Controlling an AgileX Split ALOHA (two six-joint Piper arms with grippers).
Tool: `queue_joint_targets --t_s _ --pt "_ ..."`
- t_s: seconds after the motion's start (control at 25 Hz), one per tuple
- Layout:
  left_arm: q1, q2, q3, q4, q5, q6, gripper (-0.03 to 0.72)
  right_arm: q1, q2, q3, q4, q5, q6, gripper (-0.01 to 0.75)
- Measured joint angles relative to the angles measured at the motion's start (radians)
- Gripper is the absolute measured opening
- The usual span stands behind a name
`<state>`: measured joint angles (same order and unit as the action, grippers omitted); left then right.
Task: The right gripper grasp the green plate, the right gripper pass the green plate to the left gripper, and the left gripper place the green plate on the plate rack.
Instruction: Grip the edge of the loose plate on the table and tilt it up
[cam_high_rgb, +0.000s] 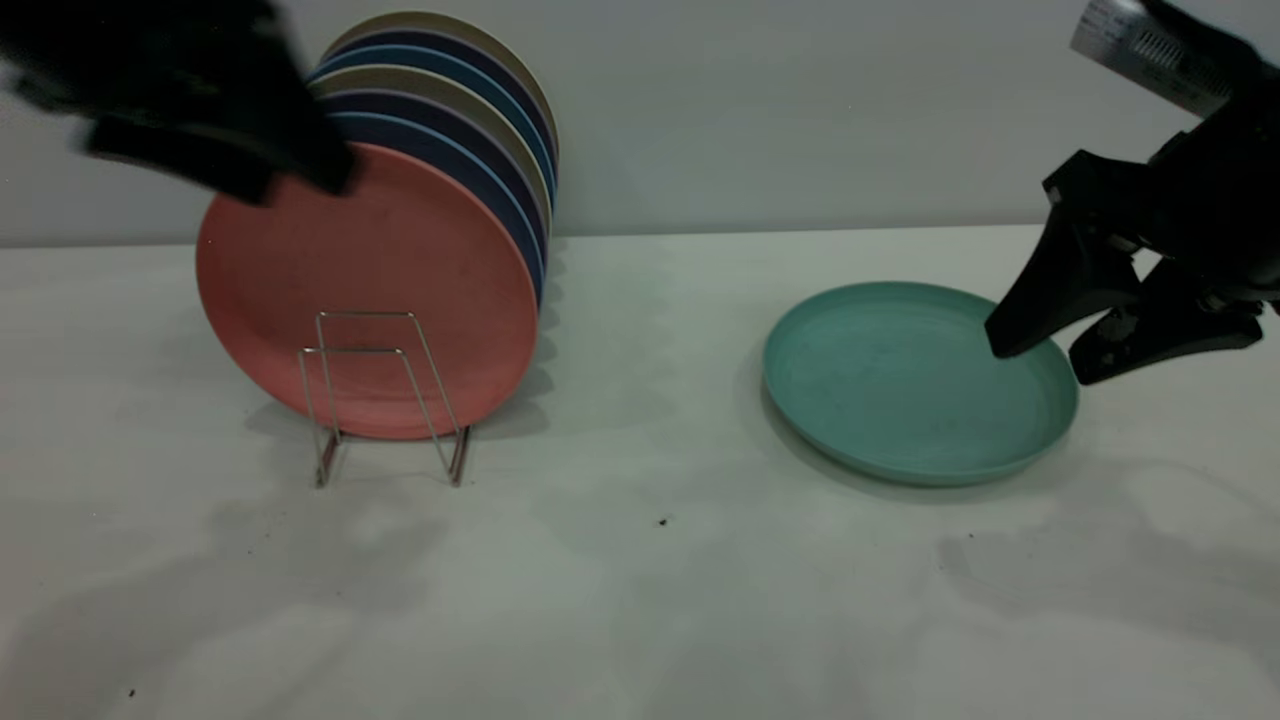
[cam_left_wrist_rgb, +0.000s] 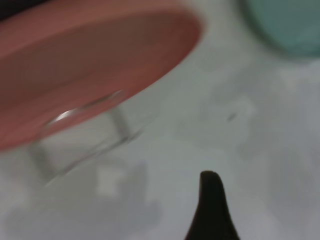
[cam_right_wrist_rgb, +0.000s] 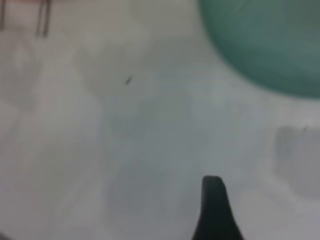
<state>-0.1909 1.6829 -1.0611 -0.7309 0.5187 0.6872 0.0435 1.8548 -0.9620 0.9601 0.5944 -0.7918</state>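
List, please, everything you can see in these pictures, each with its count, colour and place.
green plate: one, teal-green, flat on the table, right of centre.
pink plate: one, salmon-pink, upright at the front of the stack in the rack.
plates behind it: several, dark blue and beige, upright in a row; exact count unclear.
plate rack: one, silver wire, left of centre, front loops bare.
table: one, white, with small dark specks.
left gripper: one, black, raised over the pink plate's upper edge.
right gripper: one, black, open, fingertips well above the table, not yet at the green plate's rim.
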Motion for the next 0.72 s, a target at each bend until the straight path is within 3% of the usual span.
queue_joint_targets --t_s 0.36,0.52,0.72 --pt "-0.144 0.220 -0.051 -0.350 -0.155 0.233 0.576 -0.180 0.297 -0.252 0.000 0.094 -0.011 0.547" --pt "-0.161 0.269 -0.053 -0.492 -0.178 0.325 0.576 -0.206 0.413 -0.340 0.001 0.103 -0.015 0.547" --pt "-0.163 0.275 -0.053 -0.566 -0.177 0.376 0.576 -0.209 0.529 -0.437 0.011 0.123 -0.020 0.537"
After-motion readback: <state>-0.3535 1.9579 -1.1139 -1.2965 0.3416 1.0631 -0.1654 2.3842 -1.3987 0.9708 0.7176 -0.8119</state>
